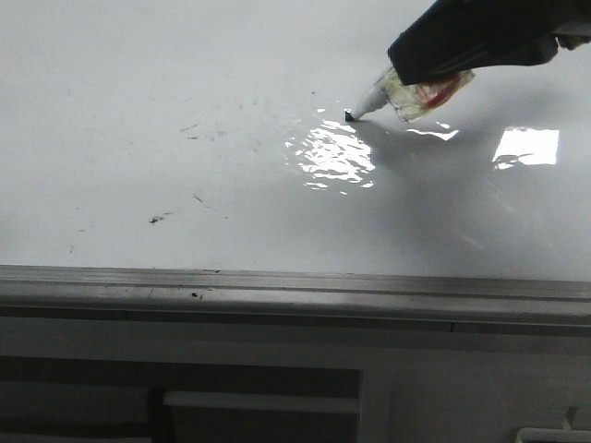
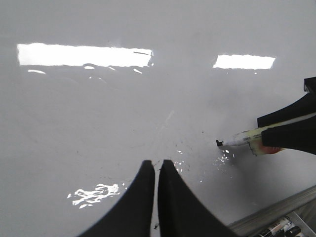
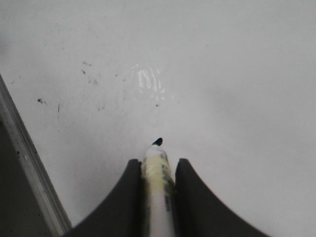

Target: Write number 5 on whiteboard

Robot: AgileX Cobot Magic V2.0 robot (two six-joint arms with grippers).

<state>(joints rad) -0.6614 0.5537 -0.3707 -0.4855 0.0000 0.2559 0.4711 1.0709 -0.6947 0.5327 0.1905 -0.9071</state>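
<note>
The whiteboard is glossy white and fills most of the front view. No number 5 is in view on it, only faint smudges. My right gripper reaches in from the upper right, shut on a white marker wrapped in yellowish tape. The marker's black tip is down at the board surface beside a patch of glare. In the right wrist view the marker sits between the fingers of the right gripper. My left gripper hovers over the whiteboard, shut and holding nothing; it is outside the front view.
A grey aluminium frame edge runs along the board's near side. Small black smudge specks lie left of centre. Spare markers lie in a tray on the near side of the frame edge. Bright glare covers the board's middle.
</note>
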